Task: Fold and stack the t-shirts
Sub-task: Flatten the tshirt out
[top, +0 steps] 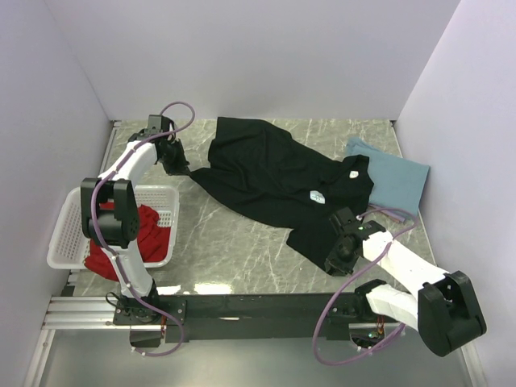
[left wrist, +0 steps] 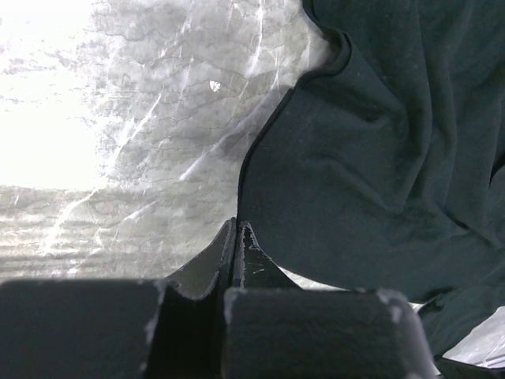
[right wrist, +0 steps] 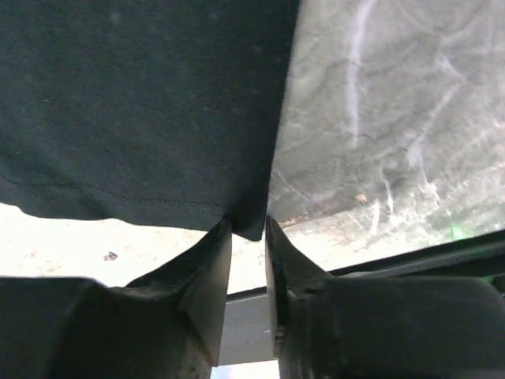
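The large black t-shirt [top: 274, 173] lies spread slantwise across the marble table, with small white marks [top: 317, 196] near its right side. My left gripper [top: 176, 164] is shut, its tips [left wrist: 236, 223] pinching the shirt's far-left corner [left wrist: 371, 158]. My right gripper [top: 334, 260] is at the shirt's near-right corner. Its jaws [right wrist: 248, 225] stand a little apart with the hem corner [right wrist: 142, 95] between the tips. The dusty-blue t-shirt [top: 395, 179] lies folded at the back right, partly under the black one. The red t-shirt [top: 149, 230] is bunched in the basket.
The white latticed basket [top: 64, 234] stands at the left edge beside the left arm. Pale walls close the table on three sides. The black rail [top: 266, 306] with the arm bases runs along the near edge.
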Motion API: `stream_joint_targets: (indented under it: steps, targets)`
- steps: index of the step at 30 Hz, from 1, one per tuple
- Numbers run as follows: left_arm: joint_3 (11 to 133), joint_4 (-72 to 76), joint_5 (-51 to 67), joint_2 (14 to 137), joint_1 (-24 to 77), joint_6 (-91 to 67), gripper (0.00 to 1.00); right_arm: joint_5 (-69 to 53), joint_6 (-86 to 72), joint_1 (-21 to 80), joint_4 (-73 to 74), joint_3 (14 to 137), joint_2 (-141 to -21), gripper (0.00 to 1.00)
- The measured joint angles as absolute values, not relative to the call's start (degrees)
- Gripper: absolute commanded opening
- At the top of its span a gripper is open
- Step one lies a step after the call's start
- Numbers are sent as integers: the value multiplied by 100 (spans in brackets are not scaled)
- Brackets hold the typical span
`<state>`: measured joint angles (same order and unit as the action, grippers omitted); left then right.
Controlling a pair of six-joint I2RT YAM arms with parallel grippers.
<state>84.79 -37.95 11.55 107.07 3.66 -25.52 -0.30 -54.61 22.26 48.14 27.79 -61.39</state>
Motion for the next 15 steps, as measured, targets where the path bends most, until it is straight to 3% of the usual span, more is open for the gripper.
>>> stream_joint_targets:
  steps: [7,15]
  targets:
    - [8538,-3830,1251,10707,366,-2554,0,-108,-5428,2226,4619,2801,-6139,0]
    - [9273,-3972,1439,10709,366,-2731,0,244,-4998,2224,5343,4477,-6364,0]
